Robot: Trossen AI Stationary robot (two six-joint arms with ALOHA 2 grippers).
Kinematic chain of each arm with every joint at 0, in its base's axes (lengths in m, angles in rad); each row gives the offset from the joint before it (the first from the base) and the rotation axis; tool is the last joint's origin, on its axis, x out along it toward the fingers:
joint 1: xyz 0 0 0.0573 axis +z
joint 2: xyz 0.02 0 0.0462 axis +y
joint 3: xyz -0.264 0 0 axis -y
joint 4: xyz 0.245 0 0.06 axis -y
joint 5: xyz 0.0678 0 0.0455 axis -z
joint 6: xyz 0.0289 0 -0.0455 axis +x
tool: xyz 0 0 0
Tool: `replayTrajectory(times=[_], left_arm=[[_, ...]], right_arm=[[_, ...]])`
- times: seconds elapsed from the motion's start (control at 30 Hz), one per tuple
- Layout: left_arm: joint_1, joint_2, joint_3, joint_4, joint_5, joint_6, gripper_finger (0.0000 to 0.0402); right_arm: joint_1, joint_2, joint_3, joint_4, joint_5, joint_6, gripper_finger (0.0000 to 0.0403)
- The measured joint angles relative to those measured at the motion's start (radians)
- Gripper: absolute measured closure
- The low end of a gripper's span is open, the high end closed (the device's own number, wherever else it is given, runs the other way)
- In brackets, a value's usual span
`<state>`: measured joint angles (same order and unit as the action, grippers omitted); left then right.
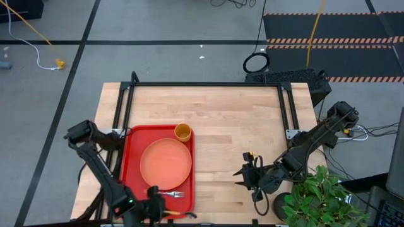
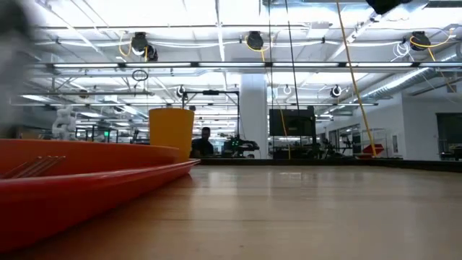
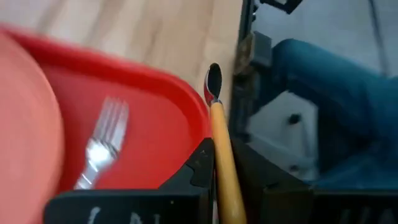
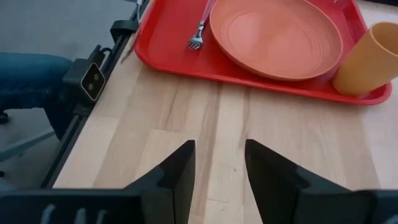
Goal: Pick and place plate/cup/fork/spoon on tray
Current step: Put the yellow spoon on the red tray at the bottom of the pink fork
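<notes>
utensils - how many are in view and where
2. The fork lies on the red tray, at its near edge beside the plate. The spoon is gripped in the left tool, with its bowl over the tray's corner. None seem hidden.

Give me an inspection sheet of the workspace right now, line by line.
Surface: wooden table, bare right of the tray.
Job's things: red tray holds plate, cup at its far corner, fork near the plate.
Spoon: held in the left end effector, above the tray's near edge.
Clutter: nothing seen.
End effectors: right end effector open, over bare wood.
Cables: white cable on floor.
Surroundings: potted plant beside the right arm.
</notes>
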<state>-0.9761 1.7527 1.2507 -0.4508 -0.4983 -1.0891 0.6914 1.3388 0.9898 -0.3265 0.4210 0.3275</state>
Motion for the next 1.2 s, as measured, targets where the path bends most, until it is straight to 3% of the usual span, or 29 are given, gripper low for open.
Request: replayTrajectory(times=[0.1,0.23,0.6,0.93,1.2], left_arm=[[-0.050,0.000,0.000,-0.001,-0.013,-0.186,0.0369],[-0.118,0.000,0.000,-0.020,-0.116,-0.335,0.0368],[-0.262,-0.002,0.000,-0.358,-0.201,-0.877,0.0367],[-0.278,0.061,-0.022,-0.349,-0.255,-1.029,0.0367],[-0.278,0.079,-0.022,-0.320,-0.241,-1.039,0.0366]], right_arm=[[0.000,0.000,-0.030,0.029,-0.002,0.000,0.0273],[0.000,0.001,-0.049,0.041,-0.003,0.000,0.0273],[-0.005,0.001,-0.050,0.072,-0.006,-0.102,0.0273],[-0.037,0.001,-0.050,0.075,-0.005,-0.173,0.0273],[-0.038,0.001,-0.050,0.076,-0.006,-0.164,0.0273]])
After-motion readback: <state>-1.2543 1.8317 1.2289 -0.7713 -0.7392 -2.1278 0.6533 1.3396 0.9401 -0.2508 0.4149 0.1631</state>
